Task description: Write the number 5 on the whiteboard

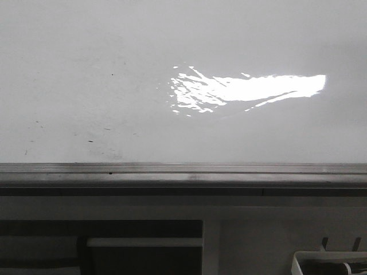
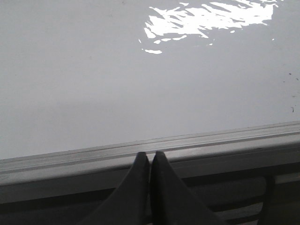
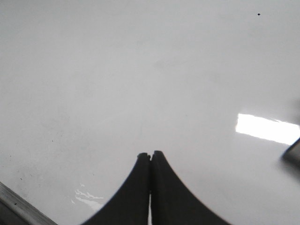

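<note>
The whiteboard [image 1: 114, 69] fills the upper part of the front view, glossy white with a bright glare patch and a grey metal rim [image 1: 183, 172] along its near edge. No number 5 shows on it, only tiny dark specks. Neither gripper appears in the front view. In the left wrist view my left gripper [image 2: 150, 153] is shut with nothing in it, its dark fingertips over the board's rim [image 2: 211, 140]. In the right wrist view my right gripper [image 3: 150, 153] is shut and empty above the bare white board [image 3: 140, 70]. A black marker is in view in the white container at the bottom right of the front view.
Below the rim sits a dark grey cabinet front [image 1: 143, 252] with a pale handle bar [image 1: 143, 242]. A white container edge [image 1: 327, 263] shows at the bottom right of the front view. A dark object [image 3: 293, 152] pokes in at the edge of the right wrist view.
</note>
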